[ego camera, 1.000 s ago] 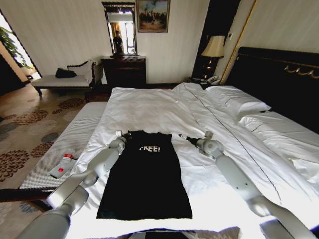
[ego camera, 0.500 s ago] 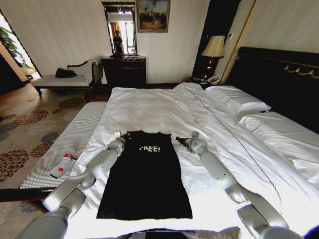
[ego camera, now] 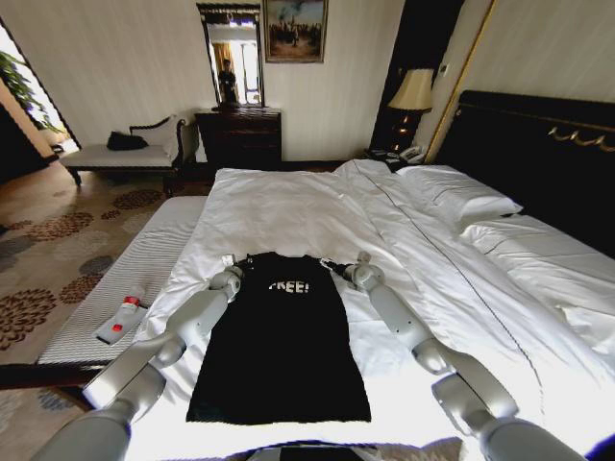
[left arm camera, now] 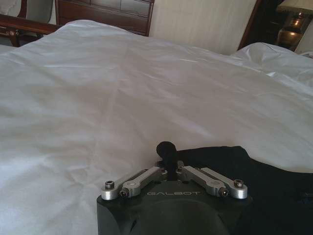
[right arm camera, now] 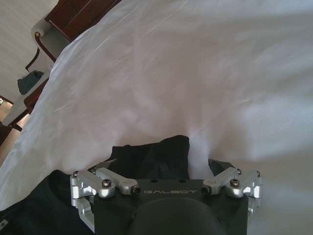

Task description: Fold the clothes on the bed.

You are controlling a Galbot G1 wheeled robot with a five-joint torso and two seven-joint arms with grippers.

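The left hand [ego camera: 228,261] is pinched closed on the far-left shoulder of the black short-sleeved cotton T-shirt with white lettering [ego camera: 283,341], which lies flat on the large white-sheeted bed [ego camera: 288,206]. The right hand [ego camera: 333,268] sits at the shirt's right shoulder, fingers spread wide with black cloth between them.

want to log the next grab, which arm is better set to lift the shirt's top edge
Left, by a little. The left gripper is already shut on the shirt shoulder; the right gripper sits open over the other shoulder.
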